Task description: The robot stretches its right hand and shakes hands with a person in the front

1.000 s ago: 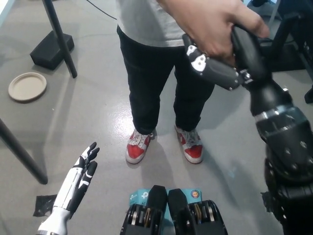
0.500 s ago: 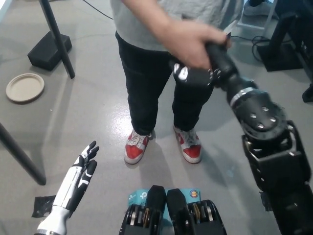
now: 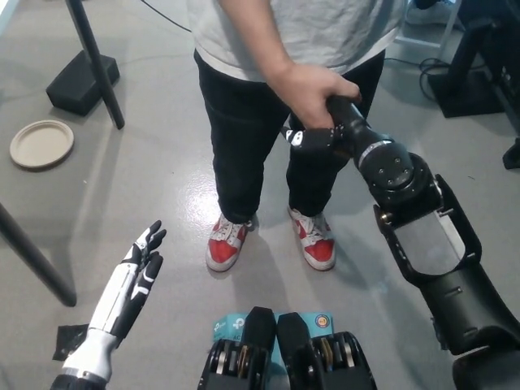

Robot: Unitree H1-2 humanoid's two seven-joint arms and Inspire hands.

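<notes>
Gripping the right robot hand [image 3: 313, 138], the person's hand [image 3: 309, 93] makes the handshake; letting go remains, left robot hand [image 3: 134, 280] idle, fingers straight

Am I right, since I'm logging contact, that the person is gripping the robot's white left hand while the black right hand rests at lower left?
No, the sides are swapped. The head view shows the person's hand gripping the black right hand, while the white left hand rests open at lower left.
</notes>
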